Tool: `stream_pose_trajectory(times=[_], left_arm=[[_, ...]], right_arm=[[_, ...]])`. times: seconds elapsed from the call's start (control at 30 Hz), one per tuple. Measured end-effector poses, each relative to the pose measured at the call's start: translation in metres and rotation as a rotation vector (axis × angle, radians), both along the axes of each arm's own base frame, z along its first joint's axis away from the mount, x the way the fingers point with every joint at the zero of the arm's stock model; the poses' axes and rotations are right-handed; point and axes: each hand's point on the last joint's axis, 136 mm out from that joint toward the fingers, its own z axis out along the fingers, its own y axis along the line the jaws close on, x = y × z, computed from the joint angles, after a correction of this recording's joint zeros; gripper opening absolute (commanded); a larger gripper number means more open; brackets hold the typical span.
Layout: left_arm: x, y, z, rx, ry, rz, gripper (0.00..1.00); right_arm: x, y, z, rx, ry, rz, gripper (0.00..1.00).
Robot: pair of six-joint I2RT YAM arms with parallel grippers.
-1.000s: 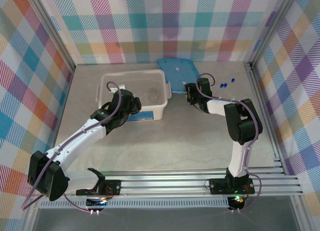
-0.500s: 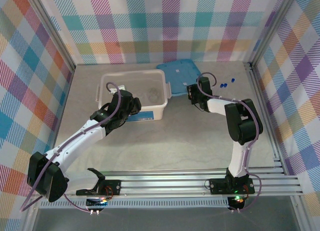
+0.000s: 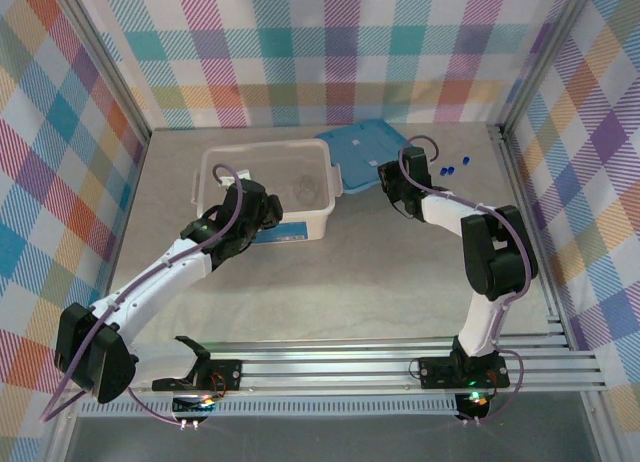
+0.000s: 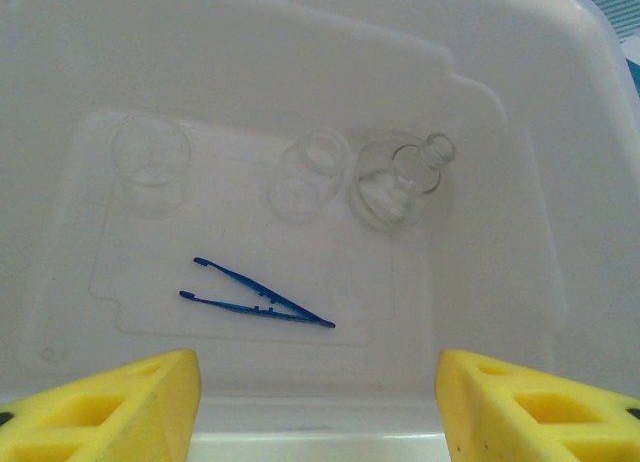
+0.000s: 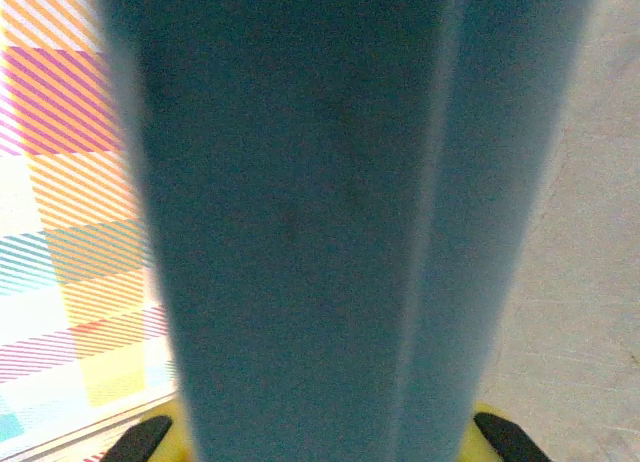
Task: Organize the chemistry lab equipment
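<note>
My left gripper hangs over the near wall of the large translucent white plastic tub, its jaws spread wide with nothing between them. Its two yellow pads sit at the lower corners of my left wrist view. On the tub floor I see two small clear glass beakers, one toward the left and one near the middle, standing apart. A clear glass flask stands just right of the middle beaker, so close that I cannot tell whether they touch. Nearer to me lie the slim dark-blue tweezers, flat on the floor with their splayed tips pointing left, apart from all three glass pieces. My right gripper is clamped on the flat blue rectangular plastic lid at its near right corner. In my right wrist view the lid rises as a broad blue slab between my fingers. From above, the lid sits just right of the tub at the far side of the grey table, its left edge beside the tub's right rim, and I cannot tell whether they touch. Right of the lid, toward the far right corner, three small blue caps rest on the table near each other. The tubes they belong to are too faint to make out.
</note>
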Motion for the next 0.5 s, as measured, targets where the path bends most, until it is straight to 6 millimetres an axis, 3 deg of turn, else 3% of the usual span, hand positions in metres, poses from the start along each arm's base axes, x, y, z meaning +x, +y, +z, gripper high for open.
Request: stream_pose_trajectory(times=[0.23, 0.5], left_arm=[[0.0, 0.0, 0.0, 0.003, 0.0, 0.0, 0.64], [0.0, 0.0, 0.0, 0.002, 0.001, 0.0, 0.64]], right_arm=[[-0.002, -0.001, 0.002, -0.012, -0.001, 0.011, 0.04], [-0.013, -0.004, 0.02, -0.035, -0.018, 0.026, 0.02]])
